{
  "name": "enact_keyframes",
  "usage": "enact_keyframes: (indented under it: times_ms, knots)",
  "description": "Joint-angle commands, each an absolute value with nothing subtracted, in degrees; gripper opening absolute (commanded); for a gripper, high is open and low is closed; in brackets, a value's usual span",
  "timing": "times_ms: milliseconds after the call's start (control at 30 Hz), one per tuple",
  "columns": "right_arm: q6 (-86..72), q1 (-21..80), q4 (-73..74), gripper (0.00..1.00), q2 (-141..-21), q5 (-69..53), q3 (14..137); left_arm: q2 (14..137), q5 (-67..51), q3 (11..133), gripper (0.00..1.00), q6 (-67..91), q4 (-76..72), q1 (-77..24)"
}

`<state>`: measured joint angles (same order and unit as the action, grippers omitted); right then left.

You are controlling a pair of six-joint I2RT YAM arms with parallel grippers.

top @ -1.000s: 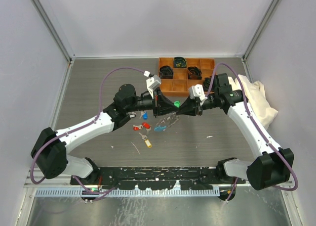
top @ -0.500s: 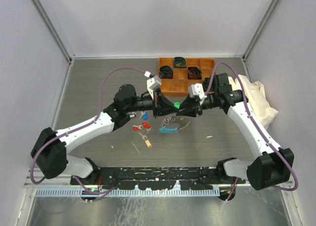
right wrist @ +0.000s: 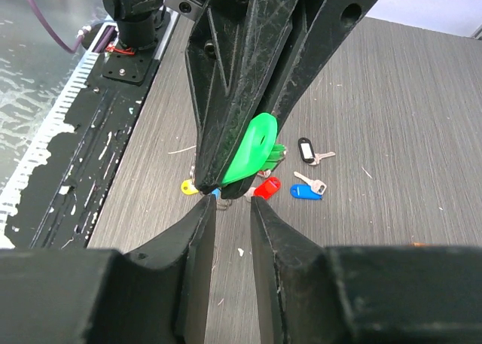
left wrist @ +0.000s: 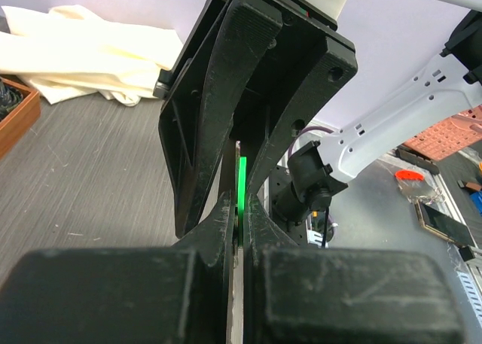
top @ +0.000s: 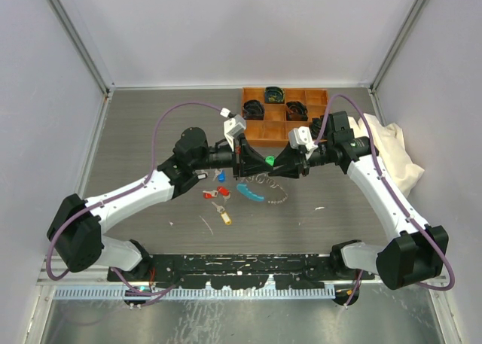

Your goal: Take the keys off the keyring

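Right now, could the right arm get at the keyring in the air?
Probably yes: the keyring hangs uncovered in the air close by the right gripper, whose jaws stand apart and empty.

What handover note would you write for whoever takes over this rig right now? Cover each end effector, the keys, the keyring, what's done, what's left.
Left end effector: shut on the green key, held above the table.
Right end effector: open, empty, facing the left one.
Keyring: hanging in the air below them.
Done: red key, blue key, yellow key, black key lie loose.
Left: take the green key off; confirm the keyring is bare.
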<state>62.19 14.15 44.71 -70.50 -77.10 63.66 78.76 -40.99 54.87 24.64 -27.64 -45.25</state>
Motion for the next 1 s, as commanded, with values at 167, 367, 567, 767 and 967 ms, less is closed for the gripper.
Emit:
enact_keyframes:
  times_ms: [167,367,567,767,967]
  knots:
    - [63.0,14.5,43.9,0.30,-69.4,-79.8,64.3,78.7,-42.8,58.3,0.00,24.6,-33.7,-45.5]
    - [63.6,14.6,44.5,0.23,-69.3,-80.4,64.3,78.7,-42.7,58.4,0.00,24.6,-34.0,-45.6]
    - [64.6,14.7,45.0,0.28,-69.2,-80.5,63.7,78.3,-42.5,58.2,0.00,24.4,-33.8,-45.7]
    - [65.3,14.9,45.6,0.29,-69.3,-80.9,63.7,78.2,-42.5,58.1,0.00,24.4,-33.8,-45.8]
    - [65.8,15.0,46.0,0.28,-69.2,-80.8,63.5,78.1,-42.5,58.2,0.00,24.4,-33.9,-45.7]
